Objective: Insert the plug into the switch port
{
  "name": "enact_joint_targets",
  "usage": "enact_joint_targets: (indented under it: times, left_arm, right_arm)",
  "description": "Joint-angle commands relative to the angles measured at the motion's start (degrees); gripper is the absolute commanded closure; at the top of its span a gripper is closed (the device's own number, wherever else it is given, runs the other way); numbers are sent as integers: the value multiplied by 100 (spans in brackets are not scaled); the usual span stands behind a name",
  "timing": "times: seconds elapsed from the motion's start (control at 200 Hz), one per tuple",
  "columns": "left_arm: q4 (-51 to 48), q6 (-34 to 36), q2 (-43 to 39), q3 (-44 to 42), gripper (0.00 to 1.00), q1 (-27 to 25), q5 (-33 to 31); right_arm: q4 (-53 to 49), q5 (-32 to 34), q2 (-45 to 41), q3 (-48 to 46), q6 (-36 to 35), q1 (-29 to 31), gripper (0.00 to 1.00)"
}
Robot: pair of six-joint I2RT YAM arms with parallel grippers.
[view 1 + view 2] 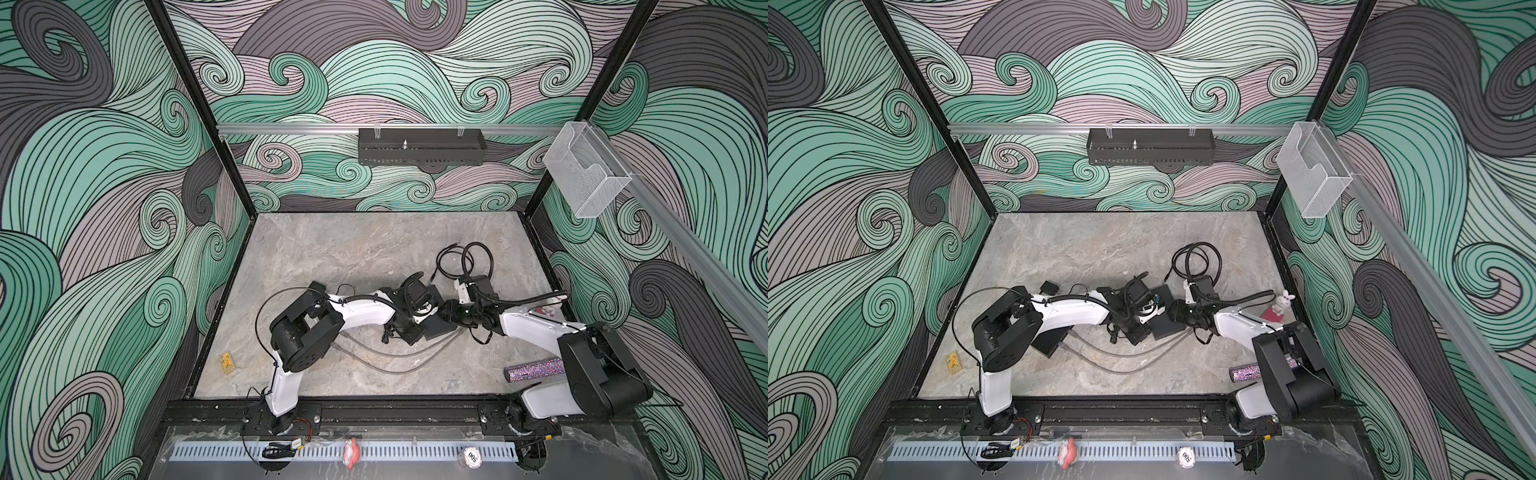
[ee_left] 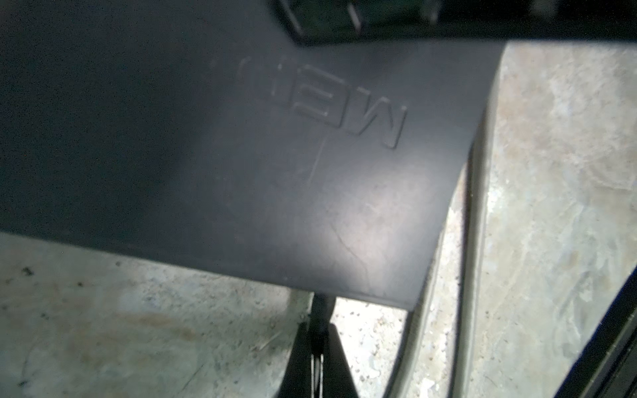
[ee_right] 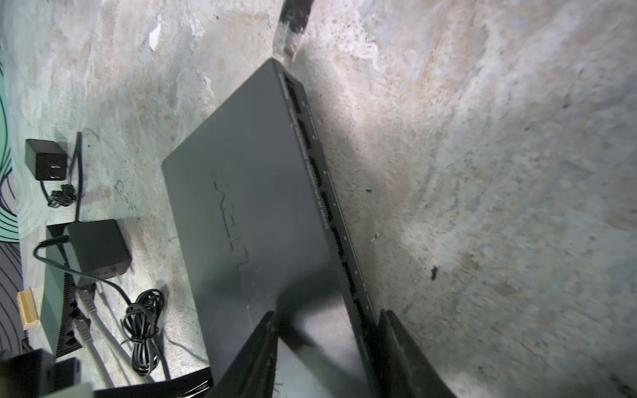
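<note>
Near the middle of the marble table (image 1: 332,249), the black switch (image 3: 248,206) lies flat. Your right end effector (image 3: 328,314) straddles one end of its port side, fingers spread. Your left end effector (image 2: 320,327) is pressed together; the clear plug (image 3: 286,41) lies just beside the opposite port-side corner.

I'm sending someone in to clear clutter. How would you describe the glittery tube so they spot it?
Find the grey marble tabletop and go to its front right corner, by the right arm's base. The purple glitter-covered tube lies flat there, one end behind the arm's black housing. It alone sparkles; the arm parts around it are plain black and white.
</note>
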Motion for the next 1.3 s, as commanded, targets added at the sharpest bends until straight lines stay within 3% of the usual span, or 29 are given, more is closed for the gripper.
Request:
enact_joint_targets:
  times: [0.0,0.44,0.695,0.756,0.851,1.291]
  left_arm:
    - [1373,21,125,445,100,-137,453]
    - [1653,175,-119,463,100,-118,925]
    - [1496,111,-241,640,100,-118,990]
    - [1409,110,-252,692,100,-112,996]
    - [1297,140,-322,750,100,-107,1000]
    - [888,-24,-220,977,100,10,1132]
  right_arm:
    - [-503,-1132,-8,-154,99,332,55]
    - [-297,-1213,167,-269,135,324,56]
    - [-474,-907,150,-221,-21,340,56]
    - [-532,-812,133,-213,-55,353,57]
    - [-599,-676,132,-207,-100,387,66]
    - [-768,-519,-26,-172,-145,511,67]
